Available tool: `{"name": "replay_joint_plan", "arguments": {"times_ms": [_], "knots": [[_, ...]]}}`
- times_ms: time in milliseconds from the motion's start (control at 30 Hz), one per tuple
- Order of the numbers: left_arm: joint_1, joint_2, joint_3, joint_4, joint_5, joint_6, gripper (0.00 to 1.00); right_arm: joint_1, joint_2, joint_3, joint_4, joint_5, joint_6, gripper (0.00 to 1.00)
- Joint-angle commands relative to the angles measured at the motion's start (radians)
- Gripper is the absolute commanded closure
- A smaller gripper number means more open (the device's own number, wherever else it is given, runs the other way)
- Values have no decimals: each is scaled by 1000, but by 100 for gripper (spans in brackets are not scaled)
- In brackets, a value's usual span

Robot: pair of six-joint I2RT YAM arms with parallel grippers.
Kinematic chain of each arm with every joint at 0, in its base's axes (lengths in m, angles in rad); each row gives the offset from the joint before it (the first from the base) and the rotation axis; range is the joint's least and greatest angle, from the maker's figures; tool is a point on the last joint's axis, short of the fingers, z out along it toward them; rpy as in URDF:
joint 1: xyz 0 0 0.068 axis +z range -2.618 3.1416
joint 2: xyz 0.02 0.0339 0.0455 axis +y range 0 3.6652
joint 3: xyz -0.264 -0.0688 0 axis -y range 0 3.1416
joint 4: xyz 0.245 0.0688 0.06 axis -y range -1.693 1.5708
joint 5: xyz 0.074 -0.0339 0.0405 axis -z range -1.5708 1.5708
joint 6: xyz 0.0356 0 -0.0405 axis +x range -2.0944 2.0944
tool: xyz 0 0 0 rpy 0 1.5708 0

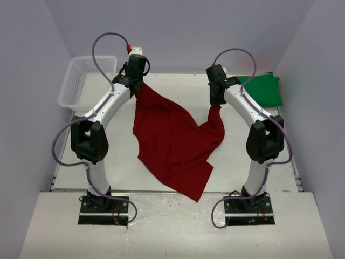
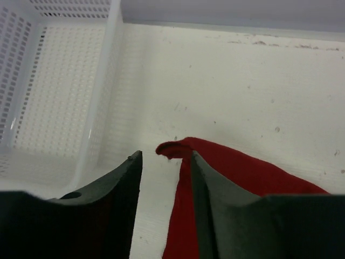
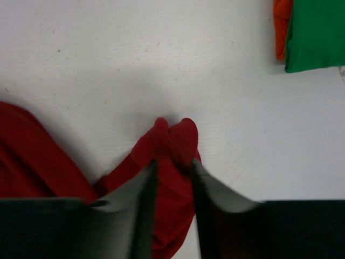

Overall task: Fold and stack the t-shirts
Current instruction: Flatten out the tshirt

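Red shirt (image 1: 172, 140): draping from both grippers across the table (image 1: 242, 162), with its low corner reaching the near edge.
Left gripper (image 2: 164, 155): sitting at the shirt's far-left corner, just beside the basket (image 1: 73, 89). Its jaws are standing parted, bare table is showing between one finger and the cloth, and the cloth is only leaning on the other finger.
Right gripper (image 3: 173, 164): pinching the far-right corner, with a bunch of red cloth filling the narrow gap and touching both fingers.
Long axis: running from the far side towards the near edge and slanting right; the grippers are sitting at its far end, with the body trailing towards the bases.
Other shirts: the green shirt (image 1: 264, 89) is lying over the orange shirt (image 3: 281, 27), far right, nearer the right arm.
Coming move, I'd guess: regripping for a fold along that axis.
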Motion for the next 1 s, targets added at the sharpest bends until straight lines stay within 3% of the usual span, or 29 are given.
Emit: {"name": "replay_joint_plan", "arguments": {"times_ms": [0, 33, 100, 200, 367, 433, 567, 767, 867, 967], "knots": [[5, -56, 18, 52, -84, -10, 53, -22, -14, 74, -12, 44, -17, 59], [0, -103, -9, 70, -101, -16, 25, -22, -20, 88, -19, 60, -24, 52], [-9, -186, -54, 102, -126, -24, 0, -24, -60, 97, -41, 84, -29, 37], [-17, -228, -39, 67, -109, -44, 0, -16, -126, 105, -85, 57, -29, 21], [-72, -329, -60, -43, -87, -139, 0, 109, -243, -80, -42, -9, 0, 21], [-104, -401, -141, -36, -72, -168, 0, 203, -253, -154, -37, -25, 28, 30], [-123, -484, -252, -32, -66, -185, 0, 315, -319, -333, 73, -104, 71, 62], [-115, -528, -364, -11, -86, -188, 0, 413, -398, -566, 191, -201, 138, 77], [-115, -521, -382, -5, -55, -202, 0, 476, -384, -636, 224, -210, 173, 75], [-114, -509, -399, 6, -17, -213, 0, 559, -350, -657, 227, -183, 204, 64]]}}
